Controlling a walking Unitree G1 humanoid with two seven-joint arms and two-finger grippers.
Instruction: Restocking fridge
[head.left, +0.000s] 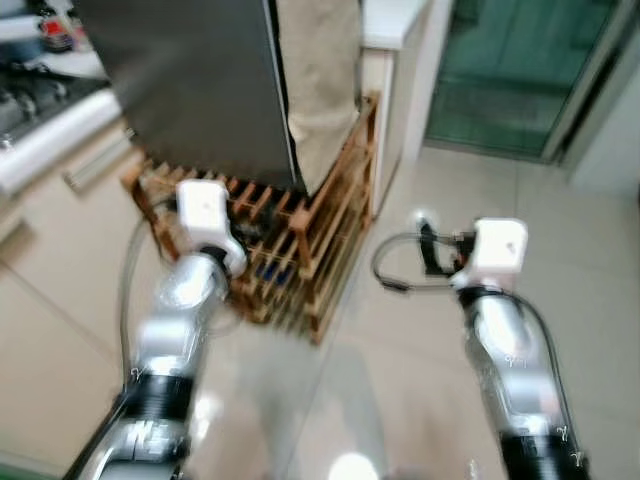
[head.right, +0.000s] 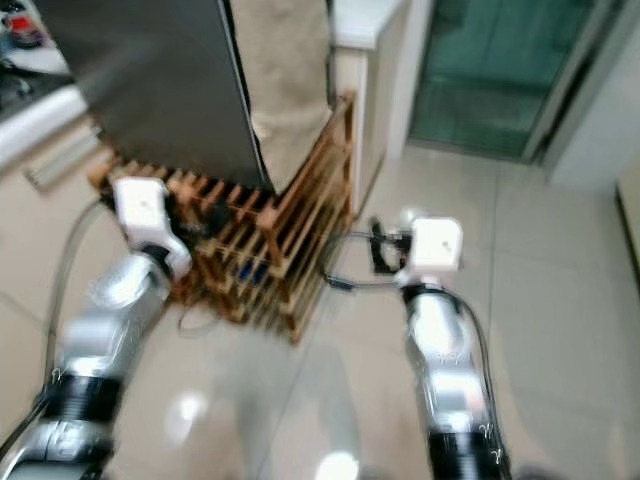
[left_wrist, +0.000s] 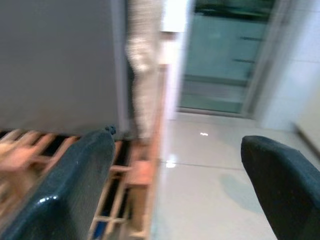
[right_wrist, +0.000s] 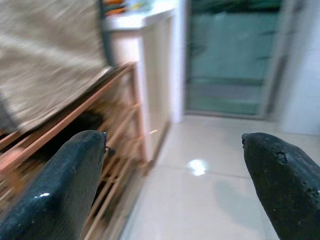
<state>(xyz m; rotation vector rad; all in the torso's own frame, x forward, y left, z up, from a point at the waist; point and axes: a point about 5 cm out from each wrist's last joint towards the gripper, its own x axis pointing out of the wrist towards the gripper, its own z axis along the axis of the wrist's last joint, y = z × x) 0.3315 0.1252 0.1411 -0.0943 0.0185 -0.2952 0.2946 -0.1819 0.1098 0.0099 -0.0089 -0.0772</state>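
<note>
The left gripper (left_wrist: 175, 185) and right gripper (right_wrist: 172, 185) both hang spread wide and empty, the left over the rack and the right above the tiled floor (head.left: 420, 330), just short of the grey fridge (head.left: 190, 80) behind the wooden rack (head.left: 310, 240), whose heavy, smooth door probably wants a firm edge pull.

One wooden rack (head.left: 318, 236), one grey door (head.left: 200, 80), two arms

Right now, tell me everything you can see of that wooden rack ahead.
The wooden rack is a low, slatted crate-like frame of orange-brown wood, with open shelves and corner posts. It stands on the pale tiled floor beside a white cabinet. A grey panel and a beige cloth rise from its top. Blur hides its contents.
</note>
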